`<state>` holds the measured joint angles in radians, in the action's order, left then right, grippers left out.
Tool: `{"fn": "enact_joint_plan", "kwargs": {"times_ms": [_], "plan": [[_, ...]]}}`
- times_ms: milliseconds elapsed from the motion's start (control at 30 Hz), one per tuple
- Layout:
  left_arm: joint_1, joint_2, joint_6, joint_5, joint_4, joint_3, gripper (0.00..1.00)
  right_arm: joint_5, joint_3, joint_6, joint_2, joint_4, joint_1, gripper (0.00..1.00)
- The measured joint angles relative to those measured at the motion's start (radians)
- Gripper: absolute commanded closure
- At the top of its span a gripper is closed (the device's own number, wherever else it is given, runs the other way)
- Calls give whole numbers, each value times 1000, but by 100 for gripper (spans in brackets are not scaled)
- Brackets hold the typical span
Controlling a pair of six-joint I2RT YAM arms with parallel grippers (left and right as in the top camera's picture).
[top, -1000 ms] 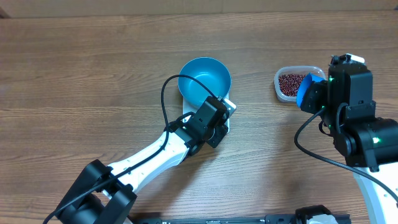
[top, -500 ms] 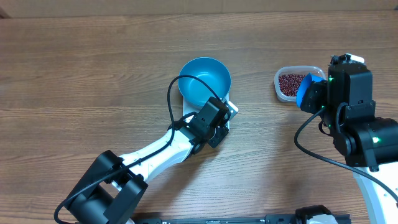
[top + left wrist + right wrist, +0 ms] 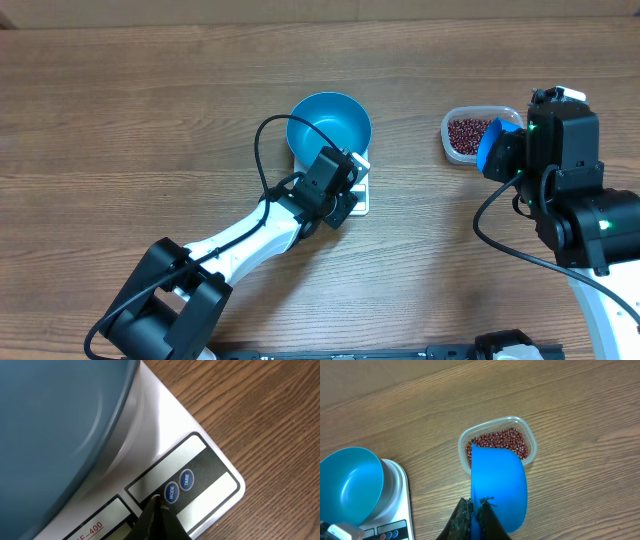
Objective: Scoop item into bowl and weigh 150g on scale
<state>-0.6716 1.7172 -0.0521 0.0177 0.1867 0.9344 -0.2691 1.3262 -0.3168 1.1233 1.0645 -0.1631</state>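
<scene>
Left jaws, pressed together and empty, touch the scale on its front strip, just at 8 o'clock of the MODE button. The bowl sits on the scale. Right jaws clamp the blue scoop above the beans in the tub, at 3 o'clock from the bowl.

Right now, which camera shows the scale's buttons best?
Left wrist: the buttons are close up, MODE and TARE readable, the shut left gripper's tip at MODE. Overhead, the left arm covers them. Right wrist shows them as tiny dots at the frame's bottom edge.
</scene>
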Motion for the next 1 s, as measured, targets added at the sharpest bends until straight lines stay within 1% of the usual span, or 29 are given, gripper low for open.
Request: {"fn": "enact_joint_plan", "kwargs": {"times_ms": [1000], "plan": [[0, 48, 0, -7, -8, -1, 96, 0, 0, 0, 0, 3, 0, 96]]}}
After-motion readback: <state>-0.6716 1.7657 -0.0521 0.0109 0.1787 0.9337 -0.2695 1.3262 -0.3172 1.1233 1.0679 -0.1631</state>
